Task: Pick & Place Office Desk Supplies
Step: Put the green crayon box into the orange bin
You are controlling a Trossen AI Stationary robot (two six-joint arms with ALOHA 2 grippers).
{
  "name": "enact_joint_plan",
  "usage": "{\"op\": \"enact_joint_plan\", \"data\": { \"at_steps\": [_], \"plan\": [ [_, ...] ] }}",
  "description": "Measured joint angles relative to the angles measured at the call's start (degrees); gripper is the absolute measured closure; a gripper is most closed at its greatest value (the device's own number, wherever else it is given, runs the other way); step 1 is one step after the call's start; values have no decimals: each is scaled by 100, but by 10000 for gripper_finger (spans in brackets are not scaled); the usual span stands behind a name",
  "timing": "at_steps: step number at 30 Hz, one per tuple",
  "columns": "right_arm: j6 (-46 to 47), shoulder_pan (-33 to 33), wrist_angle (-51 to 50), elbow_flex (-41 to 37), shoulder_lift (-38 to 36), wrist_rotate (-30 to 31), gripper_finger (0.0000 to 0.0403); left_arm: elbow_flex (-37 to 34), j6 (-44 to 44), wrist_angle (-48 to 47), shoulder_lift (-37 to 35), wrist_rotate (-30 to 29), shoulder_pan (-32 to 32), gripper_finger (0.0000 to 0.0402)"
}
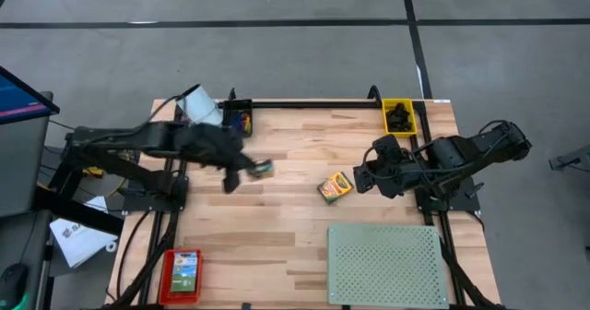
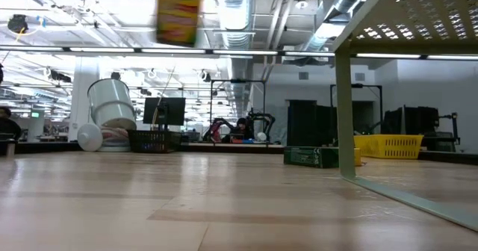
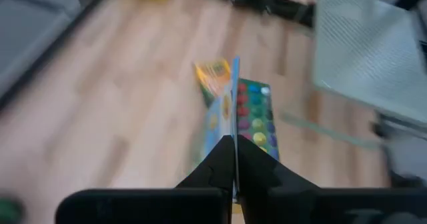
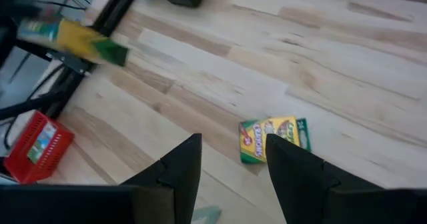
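Red basket (image 1: 182, 275) with green box (image 1: 185, 269)

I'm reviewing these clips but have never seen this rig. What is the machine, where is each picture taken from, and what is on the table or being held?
Two dark robot arms work at a wooden table. One camera looks straight down, one sits at table height, and one rides on each wrist. The left gripper is shut on a flat paint set, held above the table. The right gripper is open, empty, over a crayon box lying on the wood. Also there: a yellow bin of black clips, a red basket and a pale green perforated board.
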Motion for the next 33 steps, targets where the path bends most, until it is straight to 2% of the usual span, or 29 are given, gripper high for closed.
{"op": "enact_joint_plan", "data": {
  "at_steps": [7,16,21,25,28,33],
  "plan": [
    [-463,-152,595,0,2,2,239,-1,-2007,-1277,-675,-15,-1448,401],
    [-574,-196,695,0,2,-3,239,-17,-4670,-1737,-843,-63,-3493,401],
    [-628,-196,697,0,2,-1,239,-359,-6059,-1758,-810,-128,-4443,401],
    [-641,-196,697,0,1,-2,239,-741,-7066,-1709,-708,216,-5152,401],
    [-642,-193,697,0,2,-14,239,-1034,-7669,-1355,-609,418,-5648,401],
    [-647,-192,695,0,2,-21,239,-1549,-8751,-375,-500,346,-6383,401]
  ]
}}
